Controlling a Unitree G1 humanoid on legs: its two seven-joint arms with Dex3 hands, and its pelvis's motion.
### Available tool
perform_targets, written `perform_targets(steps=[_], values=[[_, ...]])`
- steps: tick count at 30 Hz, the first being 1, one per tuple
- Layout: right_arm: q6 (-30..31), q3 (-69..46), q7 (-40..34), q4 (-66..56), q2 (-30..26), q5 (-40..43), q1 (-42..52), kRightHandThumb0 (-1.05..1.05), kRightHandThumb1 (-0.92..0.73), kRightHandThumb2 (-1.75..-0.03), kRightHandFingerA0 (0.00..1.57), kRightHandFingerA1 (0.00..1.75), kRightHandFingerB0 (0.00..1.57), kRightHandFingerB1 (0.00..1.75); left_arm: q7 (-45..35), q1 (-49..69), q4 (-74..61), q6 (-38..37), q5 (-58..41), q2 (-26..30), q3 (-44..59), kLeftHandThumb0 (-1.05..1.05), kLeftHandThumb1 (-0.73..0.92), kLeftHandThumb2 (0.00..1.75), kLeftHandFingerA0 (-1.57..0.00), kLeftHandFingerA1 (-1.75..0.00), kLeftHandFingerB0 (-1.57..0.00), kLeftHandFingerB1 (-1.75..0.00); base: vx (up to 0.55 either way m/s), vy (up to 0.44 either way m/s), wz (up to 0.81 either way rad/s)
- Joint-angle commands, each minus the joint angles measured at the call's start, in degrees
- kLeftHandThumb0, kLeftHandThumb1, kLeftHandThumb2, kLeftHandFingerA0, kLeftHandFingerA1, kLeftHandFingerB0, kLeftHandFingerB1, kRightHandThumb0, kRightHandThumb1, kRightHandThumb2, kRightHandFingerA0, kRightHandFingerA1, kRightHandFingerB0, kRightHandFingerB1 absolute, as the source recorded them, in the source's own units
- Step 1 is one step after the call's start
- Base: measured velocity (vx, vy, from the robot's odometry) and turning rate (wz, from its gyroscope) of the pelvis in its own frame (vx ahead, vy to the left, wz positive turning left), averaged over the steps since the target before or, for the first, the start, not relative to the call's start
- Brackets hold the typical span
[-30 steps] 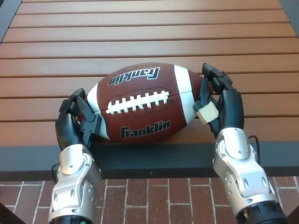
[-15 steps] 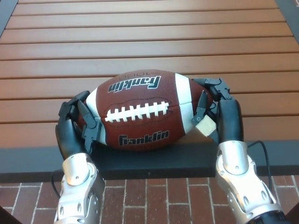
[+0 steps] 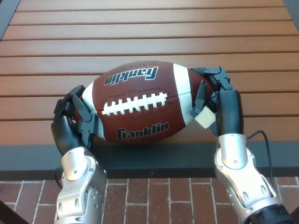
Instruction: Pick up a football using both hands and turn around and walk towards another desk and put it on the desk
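Gripping from both ends, the robot's two black hands hold a brown football [image 3: 140,109] over the near edge of a wooden slatted table [image 3: 149,32]. The left hand [image 3: 72,123] cups the ball's left tip, its thick fingers [image 3: 86,119] curled onto the leather just beside the white stripe. The right hand [image 3: 217,105] clasps the right tip, its fingers hooked over the top of the ball's point, and a pale square pad [image 3: 204,116] at the base of the thumb faces away from the ball.

The ball lies lengthwise, left to right, with its white laces [image 3: 135,102] facing up and slightly toward the near side. The word "Franklin" is printed twice in black: once below the laces, right way up, and once above them, upside down. Whether the ball's underside touches the slats or hangs just clear of them cannot be told from this angle.

Silver forearms rise from the bottom corners, the left one [image 3: 79,186] and the right one [image 3: 243,177], a thin black cable [image 3: 261,140] looping beside the right wrist. Below the table's dark near rim [image 3: 159,161] lies a red brick floor [image 3: 163,200].
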Motion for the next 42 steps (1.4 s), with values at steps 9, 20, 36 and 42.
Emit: perform_targets(steps=[9,20,36,42], values=[[-8.8,-0.9,-8.1,-7.4,12.1,-0.5,0.0,-0.18,-0.39,-1.32,0.91,1.71,0.81,1.59,10.2,-5.3,-14.6,2.2,11.5,-6.3,-14.5,-0.09,0.50,1.22,-0.90,-1.70,-0.82,-1.61,0.00,0.000,0.00],[-6.3,2.7,-10.5,-24.5,15.3,-0.3,4.5,-0.15,-0.41,-1.33,0.95,1.69,0.84,1.59,8.4,-5.0,-30.3,12.0,18.7,-2.8,-24.1,-0.15,0.40,1.15,-1.05,-1.54,-0.94,-1.46,0.00,0.000,0.00],[-4.0,17.6,-13.0,-39.4,10.8,0.1,24.1,-0.18,-0.50,-1.15,0.96,1.62,0.85,1.48,10.5,14.6,-45.3,13.9,20.1,0.7,-38.2,-0.15,0.41,1.22,-1.00,-1.57,-0.89,-1.49,0.00,0.000,0.00],[-4.6,23.1,-14.4,-43.0,7.8,-3.4,31.0,-0.22,-0.53,-1.07,0.92,1.62,0.80,1.48,12.3,22.7,-49.3,11.1,19.4,2.3,-43.3,-0.20,0.43,1.13,-1.21,-1.33,-1.06,-1.24,0.00,0.000,0.00]])
